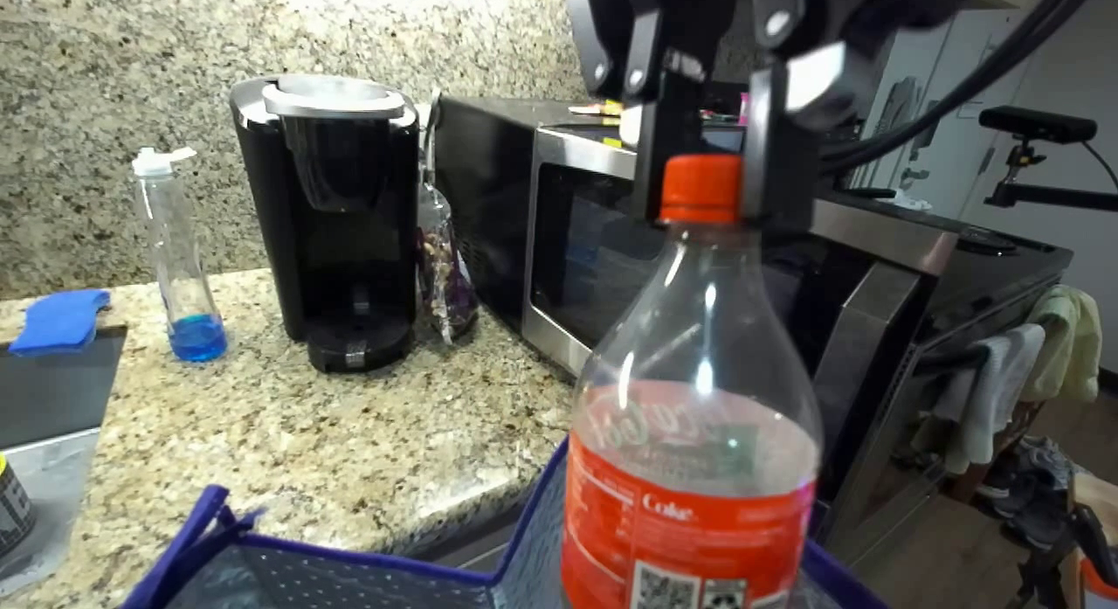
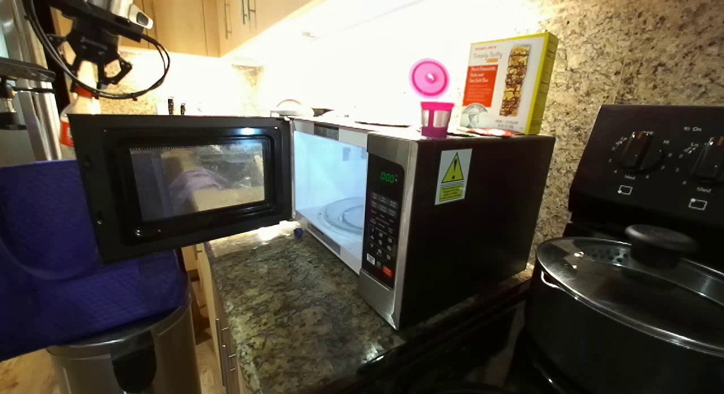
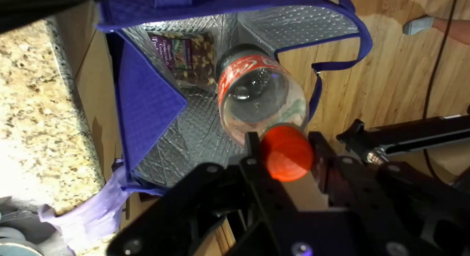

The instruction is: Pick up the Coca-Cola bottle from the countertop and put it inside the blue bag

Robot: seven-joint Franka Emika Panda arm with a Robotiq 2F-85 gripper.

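Observation:
My gripper (image 1: 704, 194) is shut on the red cap of the Coca-Cola bottle (image 1: 690, 522), one finger on each side. The bottle is clear, with a red label, and hangs roughly upright. In the wrist view, the gripper (image 3: 284, 149) holds the bottle (image 3: 253, 98) over the opening of the blue bag (image 3: 147, 101). The bag stands open, with a silver lining; its quilted side (image 2: 130, 292) and purple-blue rim (image 1: 376, 567) show in the exterior views. In an exterior view the bottle (image 2: 65, 135) is partly hidden behind the microwave door. I cannot tell how deep its base is.
A trail mix pack (image 3: 191, 57) lies inside the bag. The microwave (image 2: 469, 230) has its door (image 2: 198, 236) swung open near the bag. A coffee maker (image 1: 349, 242), a squeeze bottle with blue liquid (image 1: 196, 334) and a sink (image 1: 52, 487) are on the counter side.

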